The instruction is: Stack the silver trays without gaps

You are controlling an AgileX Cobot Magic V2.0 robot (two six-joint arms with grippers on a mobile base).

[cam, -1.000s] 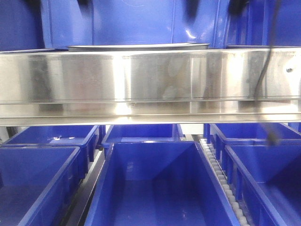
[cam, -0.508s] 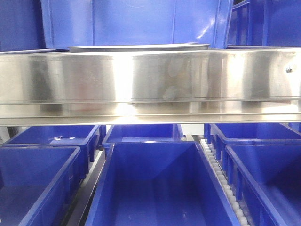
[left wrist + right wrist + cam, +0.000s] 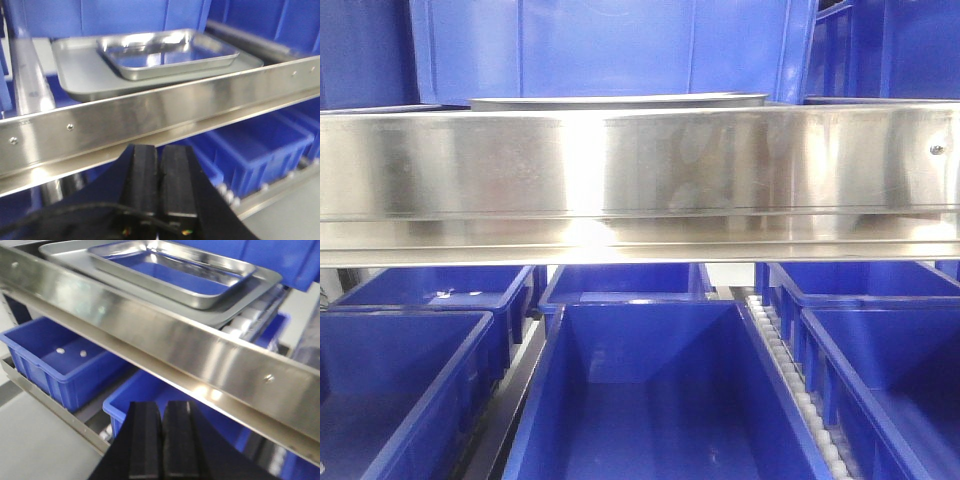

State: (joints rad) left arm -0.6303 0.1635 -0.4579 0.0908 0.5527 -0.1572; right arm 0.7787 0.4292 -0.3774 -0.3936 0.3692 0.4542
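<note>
Both my grippers hang below and in front of the shelf rail [image 3: 165, 107], holding nothing. Left gripper [image 3: 159, 185]: pads pressed together, no gap btwn them. Right gripper [image 3: 161, 440]: same, pads flat against each other.

The silver trays sit on the upper shelf, behind the rail. Small tray [image 3: 167, 52] rests inside the large tray [image 3: 75, 75], which is duller and wider. In the left wrist view the small one looks pushed toward the large one's back-right; a broad strip of the large tray's floor shows bare on the left and front. Front view gives only a thin rim edge [image 3: 620, 99] poking above the rail.

My read: the stack is basically made, so what's left is checking seat and keeping clear. If I go back in, I'd come over the rail from above, not through it, and press the small tray's rim down evenly so it lies flat w/o rocking. Can't tell from here whether its base touches the large tray's floor all round. Shiny steel is slick, so a light push should slide it.

Containers: blue bins [image 3: 650, 400] on the lower level. Centre bin looks empty. The bin at left in the right wrist view [image 3: 65, 365] has a couple of small pale bits on its floor, too small to ID. More blue bins stand behind the trays.
</note>
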